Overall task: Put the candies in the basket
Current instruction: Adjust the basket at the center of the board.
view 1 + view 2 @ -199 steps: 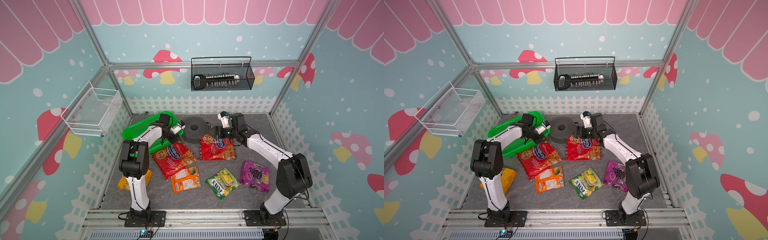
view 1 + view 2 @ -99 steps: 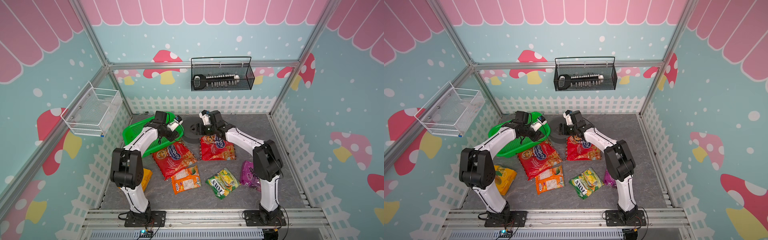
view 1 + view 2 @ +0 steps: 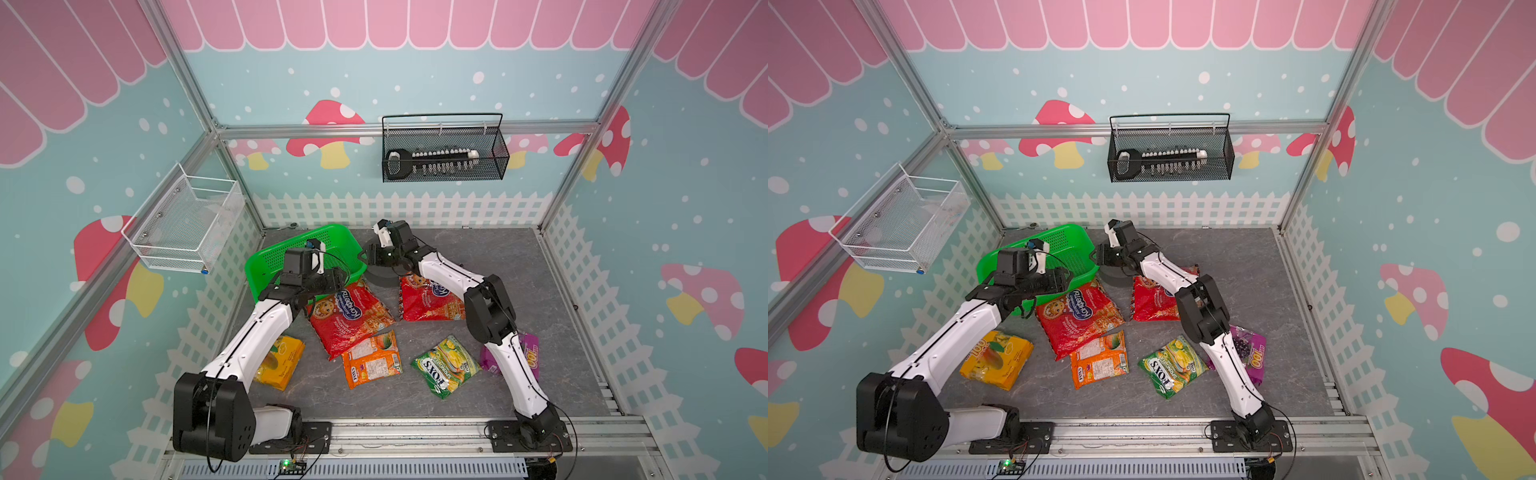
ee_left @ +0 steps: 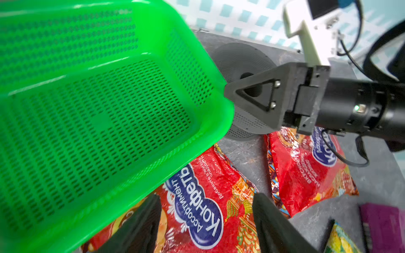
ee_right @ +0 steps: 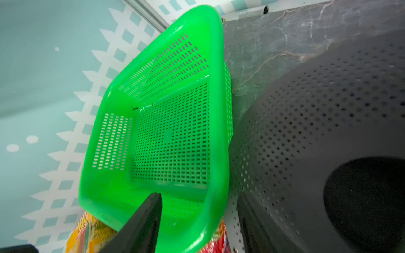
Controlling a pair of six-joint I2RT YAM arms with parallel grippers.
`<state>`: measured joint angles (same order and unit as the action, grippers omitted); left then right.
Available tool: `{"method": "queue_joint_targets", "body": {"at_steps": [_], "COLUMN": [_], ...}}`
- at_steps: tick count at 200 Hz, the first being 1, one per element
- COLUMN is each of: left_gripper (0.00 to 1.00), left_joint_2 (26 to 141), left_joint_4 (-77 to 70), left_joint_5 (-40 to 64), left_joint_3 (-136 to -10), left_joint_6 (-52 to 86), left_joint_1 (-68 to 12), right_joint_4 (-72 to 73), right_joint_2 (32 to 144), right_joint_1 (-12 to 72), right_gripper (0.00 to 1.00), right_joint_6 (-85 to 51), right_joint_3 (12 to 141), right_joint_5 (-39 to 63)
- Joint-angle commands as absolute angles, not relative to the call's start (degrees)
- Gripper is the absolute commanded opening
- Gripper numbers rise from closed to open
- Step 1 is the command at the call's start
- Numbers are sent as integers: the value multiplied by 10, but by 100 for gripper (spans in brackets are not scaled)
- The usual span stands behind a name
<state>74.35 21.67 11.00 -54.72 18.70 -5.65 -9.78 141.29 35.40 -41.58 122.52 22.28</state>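
Left wrist view — basket [image 4: 219, 122] corner at tip of right hand [image 4: 229, 93].

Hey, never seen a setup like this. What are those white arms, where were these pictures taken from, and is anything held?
Two white robot arms stand at a grey table, each ending in a two-fingered gripper. Two pictures look down on everything; two come from wrist cameras. Six candy bags lie there: one red bag, another red bag, an orange bag, a green bag, a purple bag, a yellow bag. The tilted green basket is empty; a dark spool sits beside it. The left gripper hovers open over the first red bag, holding nothing. The right gripper has its jaws either side of the basket's rim.
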Motion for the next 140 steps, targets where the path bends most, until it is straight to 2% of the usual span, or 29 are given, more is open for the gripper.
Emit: {"method": "queue_joint_targets", "body": {"at_steps": [1, 23, 45, 95, 115, 128, 140], "left_gripper": [70, 69, 67, 67, 67, 67, 67], "left_joint_2": [716, 696, 702, 734, 746, 753, 761], "left_joint_4": [212, 208, 213, 215, 214, 212, 208], "left_joint_5": [116, 117, 84, 41, 26, 10, -6], "left_joint_3": [-505, -477, -466, -468, -470, -469, -470], "left_joint_6": [358, 385, 403, 422, 431, 442, 453], "left_joint_1": [-14, 2, 9, 31, 40, 44, 47], "right_joint_4": [-125, -132, -133, -165, -171, -182, -185], "right_joint_2": [1441, 1454, 1455, 1420, 1404, 1395, 1383], "right_joint_1": [359, 359, 360, 379, 385, 388, 390], "right_gripper": [60, 61, 50, 46, 41, 34, 33], "right_joint_6": [-417, -423, -432, -454, -469, -478, -484], "right_joint_3": [1268, 1282, 1282, 1252, 1228, 1217, 1200], "right_joint_5": [192, 174, 183, 124, 105, 85, 70]}}
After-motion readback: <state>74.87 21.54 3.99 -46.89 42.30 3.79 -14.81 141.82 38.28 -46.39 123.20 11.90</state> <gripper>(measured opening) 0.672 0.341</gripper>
